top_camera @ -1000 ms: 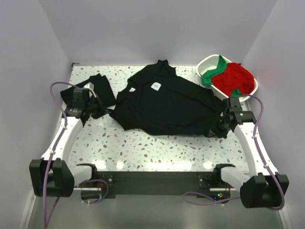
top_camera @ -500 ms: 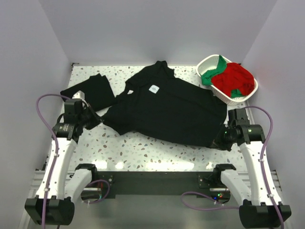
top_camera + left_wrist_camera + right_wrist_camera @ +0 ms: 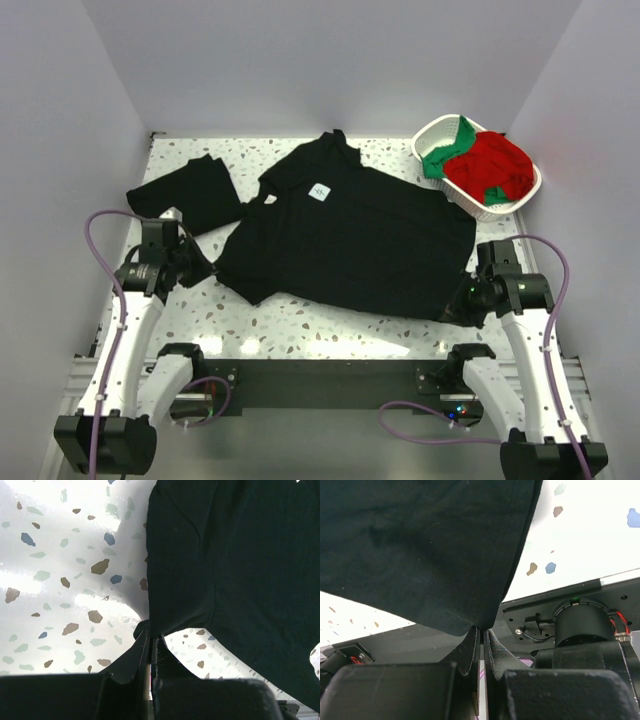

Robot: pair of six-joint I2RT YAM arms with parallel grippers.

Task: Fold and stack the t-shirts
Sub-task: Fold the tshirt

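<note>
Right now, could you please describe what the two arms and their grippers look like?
The left arm and right arm have white links with bulky black joint housings. A lilac cable loops beside each. The left gripper and right gripper have thin matte black fingers; no markings are visible.

A white lattice basket (image 3: 431,129) sits at the far right corner of the speckled terrazzo tabletop (image 3: 320,325), near its right edge

Left, folded t-shirt (image 3: 190,190); centre, spread t-shirt (image 3: 350,245); back right, basket (image 3: 428,133).
</note>
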